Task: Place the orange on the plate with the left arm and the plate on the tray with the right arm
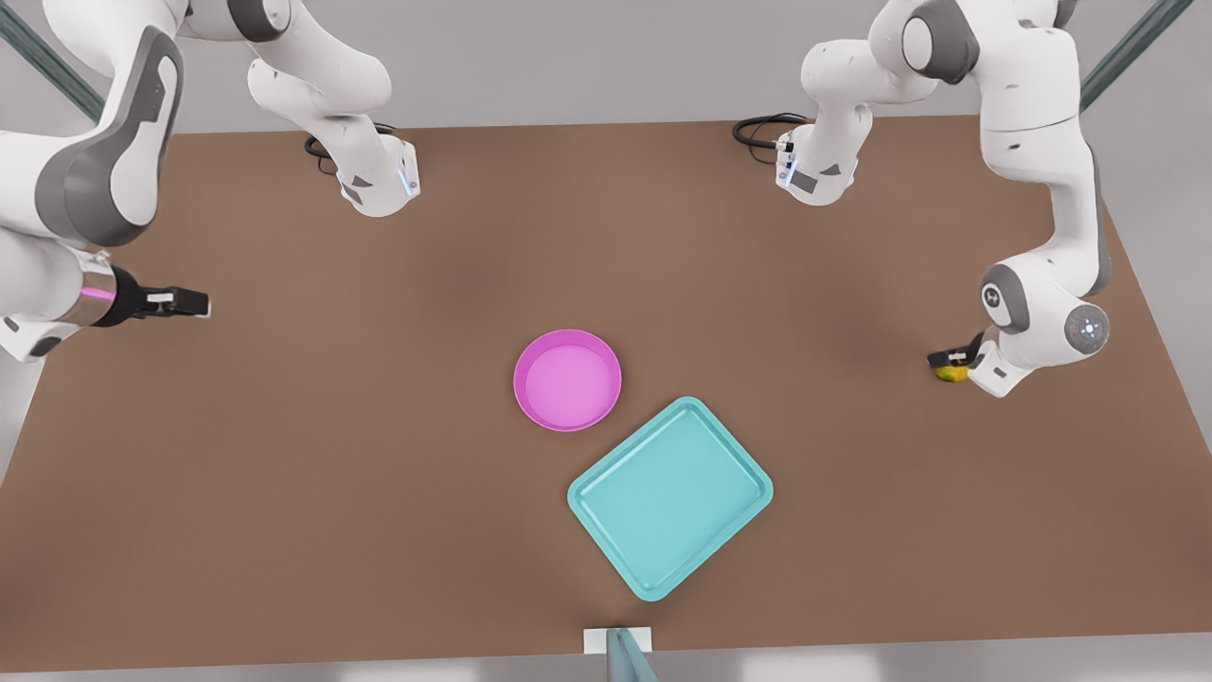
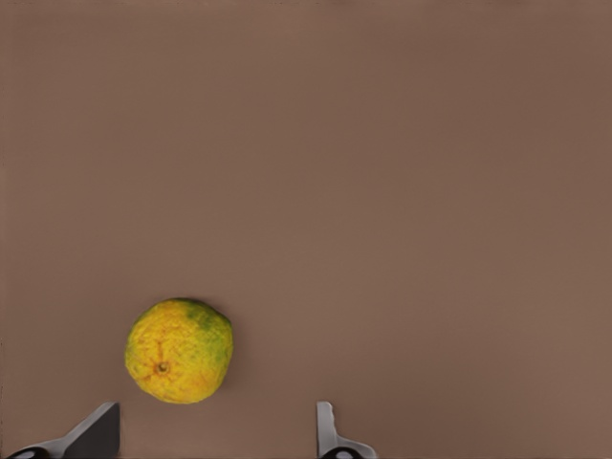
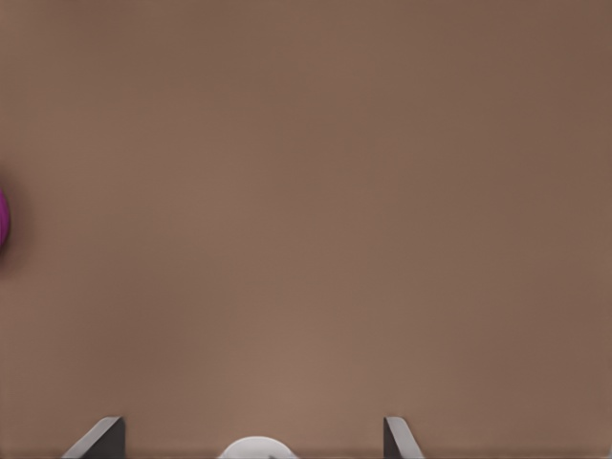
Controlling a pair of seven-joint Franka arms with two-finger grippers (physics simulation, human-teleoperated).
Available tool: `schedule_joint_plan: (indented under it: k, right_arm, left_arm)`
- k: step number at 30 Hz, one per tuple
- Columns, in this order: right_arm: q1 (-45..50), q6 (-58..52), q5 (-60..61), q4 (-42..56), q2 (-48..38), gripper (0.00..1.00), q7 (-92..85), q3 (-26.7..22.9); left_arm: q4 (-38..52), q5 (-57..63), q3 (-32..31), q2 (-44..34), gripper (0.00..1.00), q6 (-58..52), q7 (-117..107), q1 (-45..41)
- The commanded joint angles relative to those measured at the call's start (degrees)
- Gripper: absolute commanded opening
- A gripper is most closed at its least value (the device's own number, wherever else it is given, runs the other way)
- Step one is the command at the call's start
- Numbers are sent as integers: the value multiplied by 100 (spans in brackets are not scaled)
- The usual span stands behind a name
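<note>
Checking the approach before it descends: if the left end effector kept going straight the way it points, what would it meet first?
Probably the orange, slightly off-centre between the open fingers of the left end effector; a finger might clip it before reaching the brown table. Depth is unclear.

The orange (image 2: 179,351) has a dull, finely pitted peel, yellow-orange with greenish patches, and it lies on a table (image 1: 379,455) whose brown top looks flat, matt and grainless. The plate (image 1: 567,380) in magenta-pink and the turquoise tray (image 1: 670,497) both look like smooth plastic with a soft sheen along their rims, while the arms' casings are glossy white with matt grey joints
</note>
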Motion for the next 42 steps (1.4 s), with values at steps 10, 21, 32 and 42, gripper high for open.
schedule_joint_plan:
  k: [10,21,32,42]
  right_arm:
    - [41,46,17,-120,-2,100,-93,-2]
    - [15,28,34,-129,104,100,-84,-2]
    - [-20,2,69,-129,112,100,-110,-2]
    - [-29,2,87,-129,130,100,-145,-11]
  left_arm:
    - [-33,-188,2,631,100,1272,2084,275]
    - [-77,-328,-85,851,100,1175,2049,363]
    - [-77,-328,-85,842,100,868,2040,363]
    - [-32,-319,-165,315,67,428,1321,21]
